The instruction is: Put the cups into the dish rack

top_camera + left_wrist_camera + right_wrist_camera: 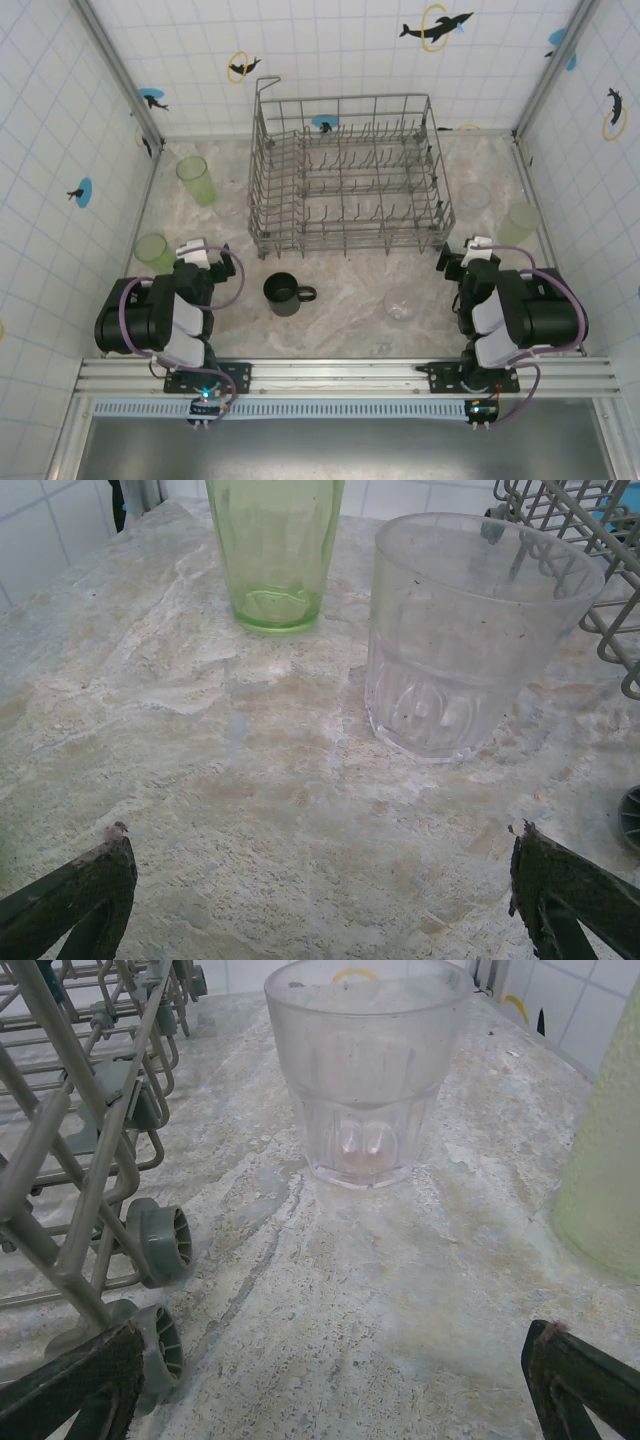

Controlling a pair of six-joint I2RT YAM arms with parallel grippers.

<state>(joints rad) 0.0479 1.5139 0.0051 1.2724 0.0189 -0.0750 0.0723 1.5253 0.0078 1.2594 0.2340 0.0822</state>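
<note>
The grey wire dish rack (345,175) stands at the back middle of the table. Two light green cups stand left of it, a tall one (196,180) and a nearer one (153,252). A black mug (284,294) and a clear glass (399,308) sit in front of the rack. Right of it are a clear glass (473,197) and a green cup (518,223). My left gripper (200,255) (320,835) is open, facing a green tumbler (275,550) and a clear glass (470,630). My right gripper (470,255) (337,1335) is open, a clear glass (365,1070) ahead of it.
Tiled walls with dolphin stickers close the table in on three sides. The rack's grey wheels (160,1240) sit close to my right gripper's left finger. A green cup (605,1160) stands at that view's right edge. Bare marbled tabletop (280,810) lies between my left fingers.
</note>
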